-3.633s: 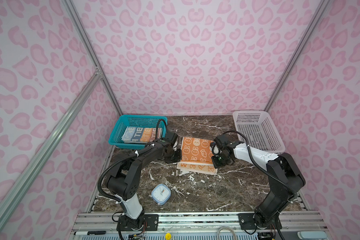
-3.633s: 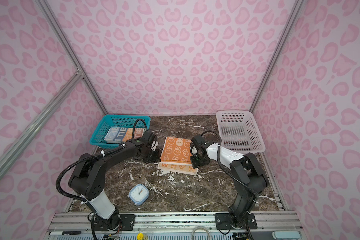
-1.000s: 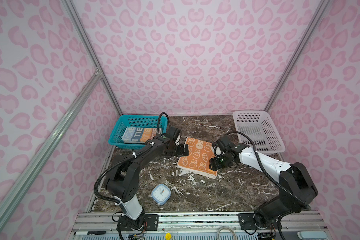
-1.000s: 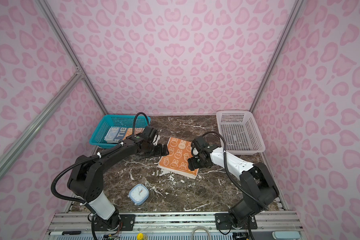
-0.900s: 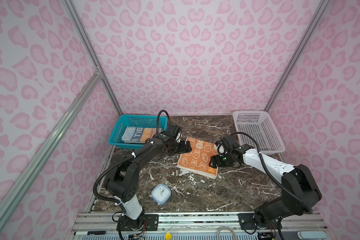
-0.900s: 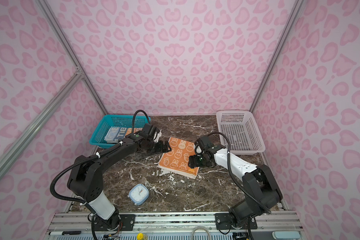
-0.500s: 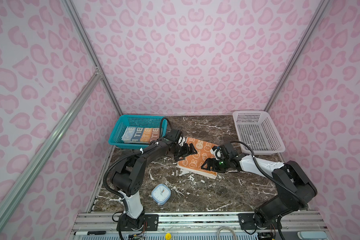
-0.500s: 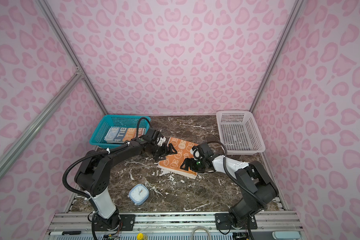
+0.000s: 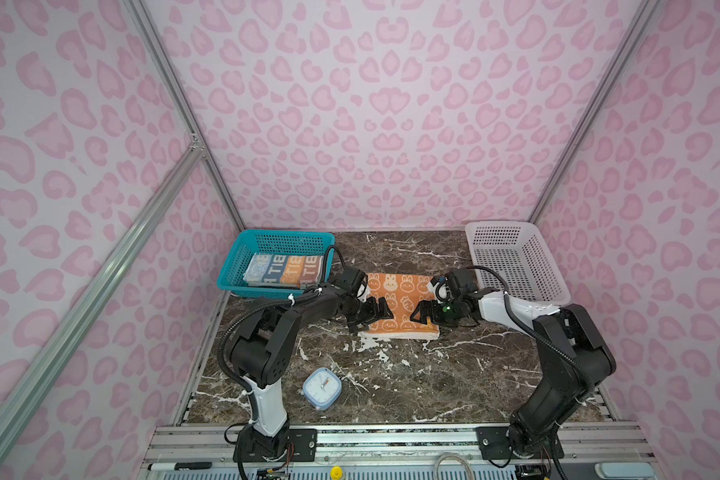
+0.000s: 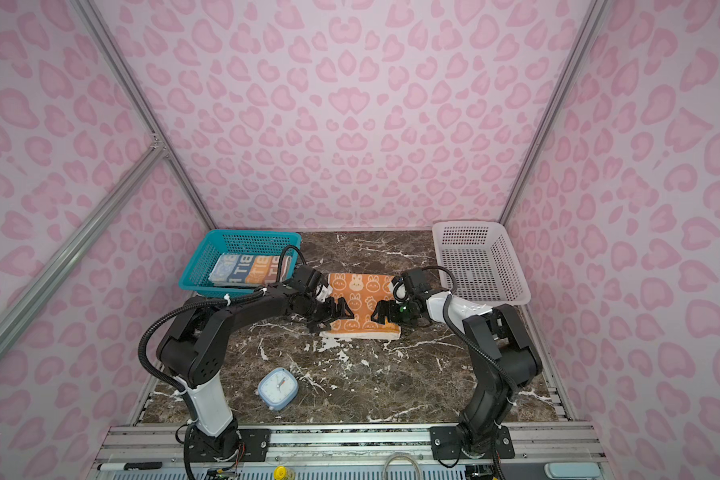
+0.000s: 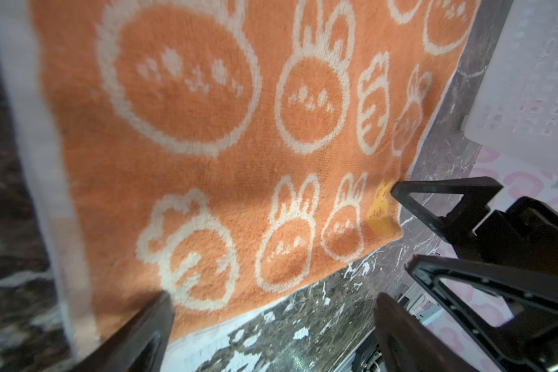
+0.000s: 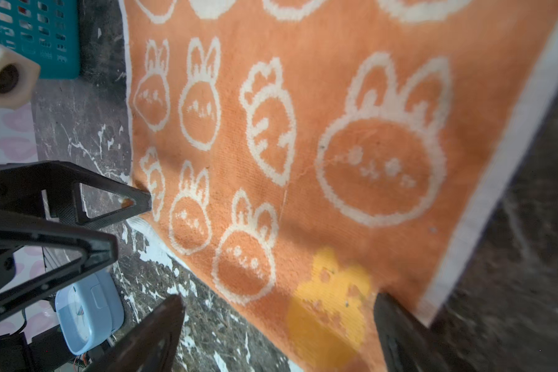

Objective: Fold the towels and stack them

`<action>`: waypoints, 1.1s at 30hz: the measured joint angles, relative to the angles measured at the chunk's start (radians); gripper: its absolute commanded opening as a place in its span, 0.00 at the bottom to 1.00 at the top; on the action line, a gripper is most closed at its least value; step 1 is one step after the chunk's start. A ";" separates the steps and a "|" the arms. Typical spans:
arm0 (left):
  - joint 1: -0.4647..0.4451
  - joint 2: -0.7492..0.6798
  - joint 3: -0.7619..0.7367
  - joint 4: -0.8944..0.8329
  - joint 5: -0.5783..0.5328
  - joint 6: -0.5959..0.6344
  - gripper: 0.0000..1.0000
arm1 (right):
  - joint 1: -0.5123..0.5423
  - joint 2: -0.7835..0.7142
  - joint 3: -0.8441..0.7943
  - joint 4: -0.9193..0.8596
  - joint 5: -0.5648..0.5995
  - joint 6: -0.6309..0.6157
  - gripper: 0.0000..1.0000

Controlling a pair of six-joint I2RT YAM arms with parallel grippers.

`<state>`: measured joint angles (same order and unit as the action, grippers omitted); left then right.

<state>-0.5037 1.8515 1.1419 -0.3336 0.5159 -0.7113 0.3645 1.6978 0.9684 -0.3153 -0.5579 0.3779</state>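
As seen from above, dark brown marble tabletop [image 9: 391, 374] with white veins, closed in by pink walls [image 9: 371, 124] with leopard-like spots and by aluminium posts [image 9: 186, 112]. At the back left a teal basket [image 9: 230, 266], with the striped towel [image 9: 283, 270] lying folded inside. At the back right a white basket [image 9: 528, 266], and near the front a small blue clock [image 9: 321, 383]. Between the baskets, flat on the marble, the orange towel [image 9: 395, 291], with a cream edge along its front. Left gripper [image 9: 385, 313] and right gripper [image 9: 417, 314] low over the front half of this towel, facing each other, both with jaws spread wide and holding nothing.

Clearest in the wrist views: a yellow label [image 11: 380, 212] at the towel's corner next to the right gripper, small from above. Beyond the towel, white basket wall in the left wrist view; teal basket and clock in the right wrist view.

Compared with one second ago: orange towel no longer askew but square to the table's front edge. Both grippers nearer to each other. Right jaws wider than then, left jaws wider too.
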 measured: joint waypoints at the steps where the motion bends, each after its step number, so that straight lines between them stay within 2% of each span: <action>1: 0.001 0.000 0.013 -0.009 0.000 -0.002 0.98 | 0.002 -0.018 -0.003 -0.011 0.000 -0.003 0.94; 8: 0.025 0.017 0.186 -0.042 0.009 -0.006 0.98 | 0.034 -0.161 -0.117 0.016 -0.050 0.020 0.95; 10: 0.030 0.064 0.269 -0.038 0.014 -0.006 0.98 | 0.042 -0.151 -0.143 0.044 -0.062 0.034 0.95; 15: 0.028 0.164 0.369 -0.039 0.023 -0.006 0.98 | 0.045 -0.086 -0.170 0.106 -0.074 0.057 0.95; 20: 0.021 0.215 0.379 -0.048 0.021 -0.001 0.98 | 0.068 -0.078 -0.170 0.136 -0.070 0.047 0.95; 27: 0.024 0.236 0.322 -0.047 -0.002 0.006 0.98 | 0.072 -0.135 -0.100 0.013 -0.049 0.019 0.95; 33: 0.024 0.243 0.320 -0.029 0.001 0.002 0.98 | 0.136 -0.017 0.004 0.053 -0.053 0.030 0.95</action>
<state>-0.4801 2.0941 1.4620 -0.3626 0.5167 -0.7097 0.5007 1.6810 0.9726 -0.2619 -0.6106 0.4080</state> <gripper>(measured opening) 0.985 0.952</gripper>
